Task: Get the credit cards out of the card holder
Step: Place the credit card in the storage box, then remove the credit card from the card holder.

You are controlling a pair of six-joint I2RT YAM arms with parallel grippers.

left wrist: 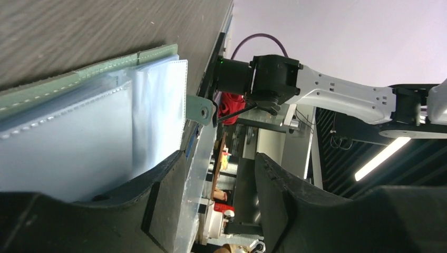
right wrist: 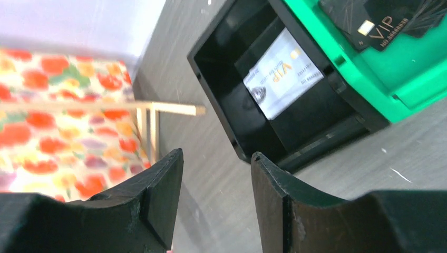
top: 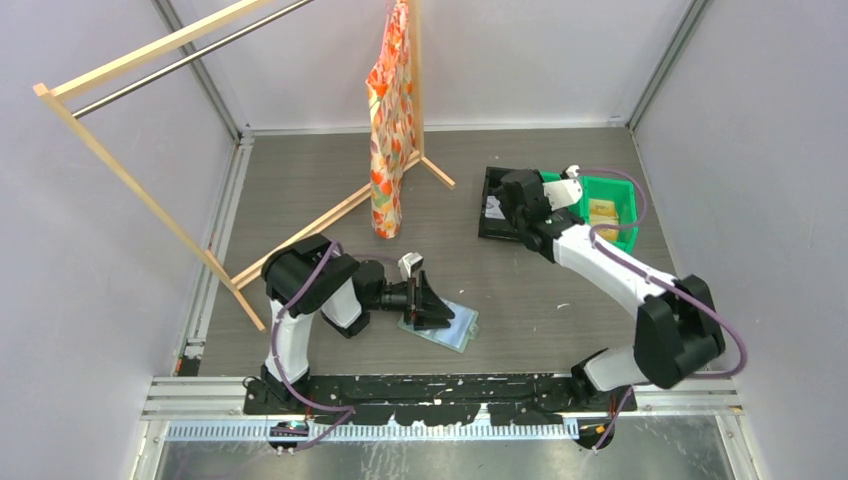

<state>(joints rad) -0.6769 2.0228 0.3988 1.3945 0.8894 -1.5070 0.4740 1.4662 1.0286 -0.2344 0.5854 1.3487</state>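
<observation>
The card holder (top: 447,326) lies open on the table just in front of the left arm, sage-green outside with pale blue-grey pockets (left wrist: 79,132) and a snap tab (left wrist: 200,109). My left gripper (top: 428,303) (left wrist: 220,158) hovers at its edge, open; a clear sleeve edge (left wrist: 197,179) is by the outer side of one finger. No card shows in the pockets. My right gripper (top: 512,200) (right wrist: 217,155) is open and empty by the black bin (top: 486,232) (right wrist: 221,105), where a white credit card (right wrist: 277,79) lies. A black credit card (right wrist: 377,23) lies in the green bin (top: 626,195) (right wrist: 421,74).
A wooden clothes rack (top: 130,180) stands at the back left, its foot reaching the table's middle. A floral orange cloth (top: 390,120) (right wrist: 52,116) hangs from it, close to the left of the black bin. Grey walls enclose the table on three sides.
</observation>
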